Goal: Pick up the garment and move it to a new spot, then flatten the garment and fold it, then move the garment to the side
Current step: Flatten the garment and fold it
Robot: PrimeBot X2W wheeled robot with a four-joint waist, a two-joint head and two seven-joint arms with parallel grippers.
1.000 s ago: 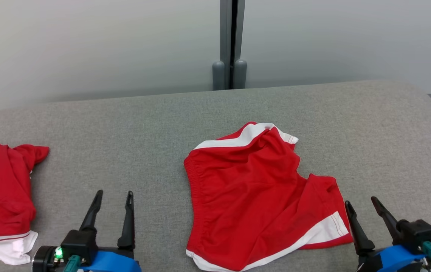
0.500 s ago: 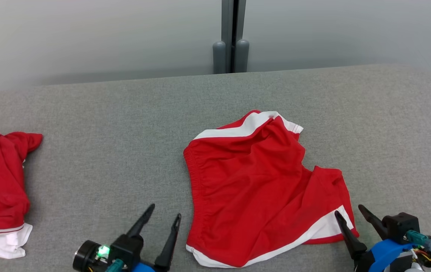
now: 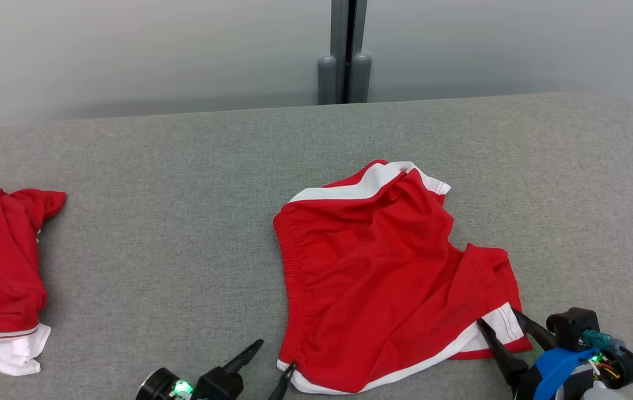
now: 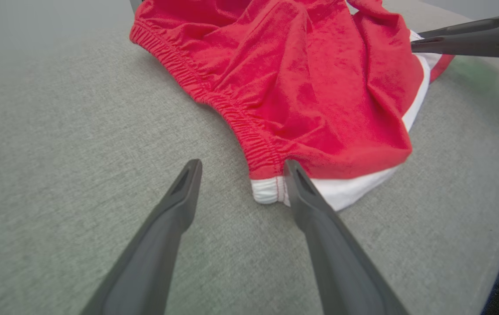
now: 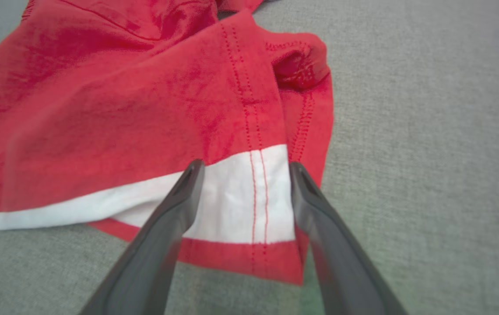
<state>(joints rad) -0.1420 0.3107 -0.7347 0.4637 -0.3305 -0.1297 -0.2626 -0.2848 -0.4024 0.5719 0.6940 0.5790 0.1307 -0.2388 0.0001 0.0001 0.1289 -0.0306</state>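
Note:
The garment [image 3: 383, 272] is a pair of red shorts with white trim, lying crumpled in the middle of the grey padded surface [image 3: 155, 194]. My left gripper [image 3: 276, 354] is open at the near-left corner. In the left wrist view the white hem corner [image 4: 267, 192] lies just ahead of the gripper [image 4: 243, 164], by its right finger. My right gripper [image 3: 497, 316] is open at the near-right corner. In the right wrist view its fingers [image 5: 246, 165] straddle the white band of the garment [image 5: 122, 122], with nothing pinched.
A second red garment [image 3: 0, 266] with a white part lies bunched at the far left edge. Two grey posts [image 3: 344, 78] stand against the pale wall behind the surface. My right gripper's fingers [image 4: 464, 37] show at the upper right of the left wrist view.
My left gripper has moved right to the garment's near-left corner. My right gripper has slid left onto the white band. The head camera has shifted slightly.

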